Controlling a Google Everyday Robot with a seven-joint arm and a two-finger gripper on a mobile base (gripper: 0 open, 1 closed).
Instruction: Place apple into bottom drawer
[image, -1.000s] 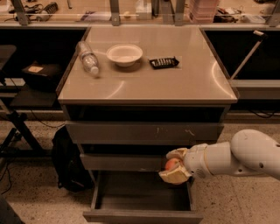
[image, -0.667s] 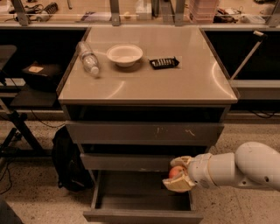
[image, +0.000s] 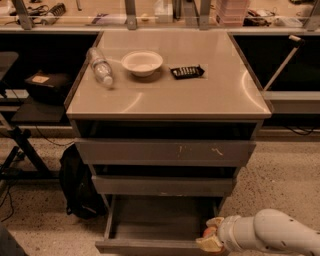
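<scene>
The bottom drawer of the grey cabinet is pulled open and its floor is bare. My gripper is at the drawer's front right corner, low in the view, on the end of my white arm, which comes in from the right. It is shut on the apple. Only a small red-orange patch of the apple shows between the pale fingers. The apple is held at about the height of the drawer's front rim, over its right end.
The middle drawer and the scratched top drawer stand slightly out above. On the cabinet top are a white bowl, a lying water bottle and a black flat object. A black bag sits on the floor to the left.
My gripper has carried the apple downward from in front of the middle drawer to the front right corner of the open bottom drawer.
</scene>
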